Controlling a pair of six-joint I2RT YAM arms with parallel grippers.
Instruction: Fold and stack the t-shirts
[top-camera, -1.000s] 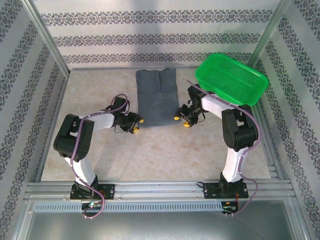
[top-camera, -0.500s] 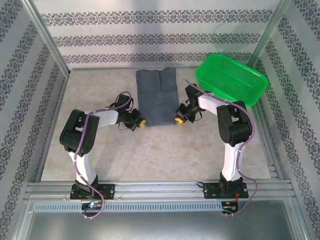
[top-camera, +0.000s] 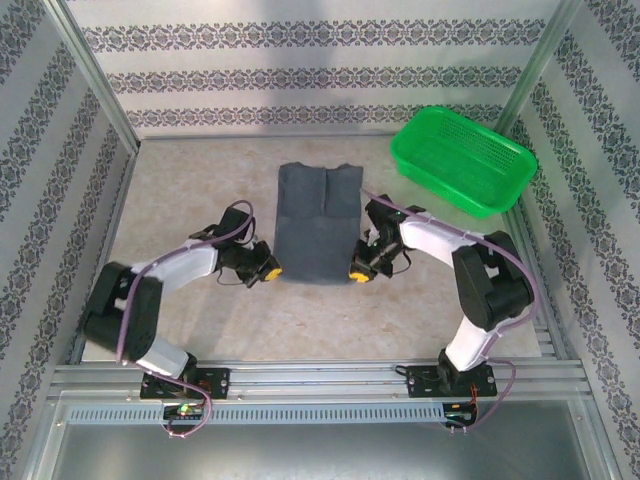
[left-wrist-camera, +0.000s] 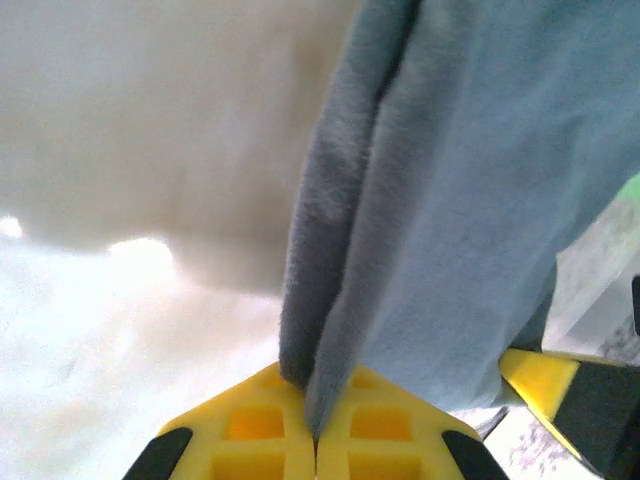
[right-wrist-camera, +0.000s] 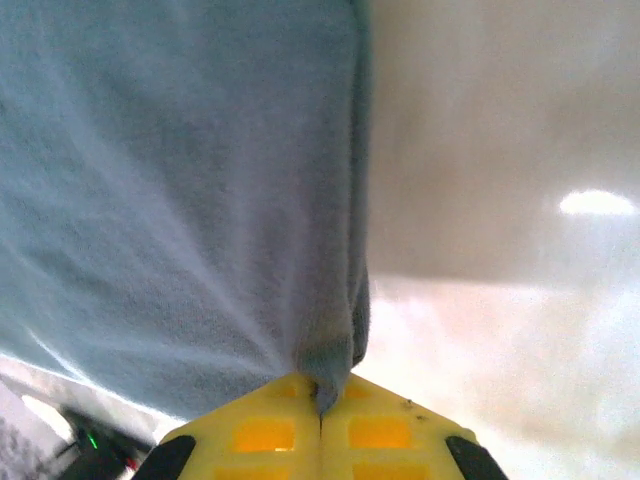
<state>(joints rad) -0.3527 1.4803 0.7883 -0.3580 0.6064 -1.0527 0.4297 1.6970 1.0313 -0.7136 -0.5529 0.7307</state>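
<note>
Top external: t-shirt (top-camera: 315, 225), folded, lying on table (top-camera: 190, 180) between my arms. My left gripper (top-camera: 271, 270) pinches its near left corner; my right gripper (top-camera: 357, 274) pinches its near right corner.

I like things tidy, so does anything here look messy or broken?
Nothing stands out. The t-shirt is a straight folded strip on the table, and the left gripper and right gripper each pinch one near corner.

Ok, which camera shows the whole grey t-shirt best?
The top camera: it takes in the whole t-shirt between the arms. Each wrist camera gives a close-up of cloth pinched in the left hand or the right hand.
</note>
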